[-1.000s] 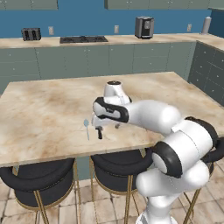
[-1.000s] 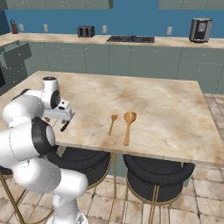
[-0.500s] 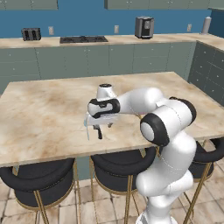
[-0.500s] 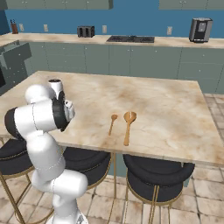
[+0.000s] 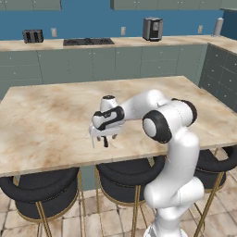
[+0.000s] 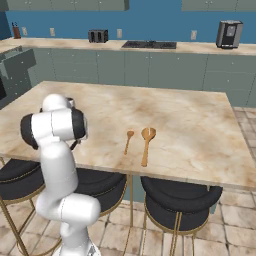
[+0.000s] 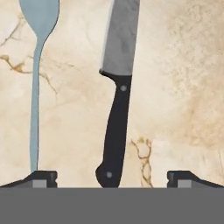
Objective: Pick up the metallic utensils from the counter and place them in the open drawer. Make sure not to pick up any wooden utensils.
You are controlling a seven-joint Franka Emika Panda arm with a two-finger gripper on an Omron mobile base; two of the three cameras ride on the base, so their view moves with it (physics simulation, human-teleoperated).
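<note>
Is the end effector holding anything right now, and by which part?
Nothing held. The end effector is open above the knife handle, spoon alongside.

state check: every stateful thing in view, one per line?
gripper: open, low over the counter, holding nothing
knife: flat on the counter, handle between the fingertips, not gripped
metal spoon: flat on the counter beside the knife, untouched
two wooden spoons: flat on the counter, side by side, untouched
</note>
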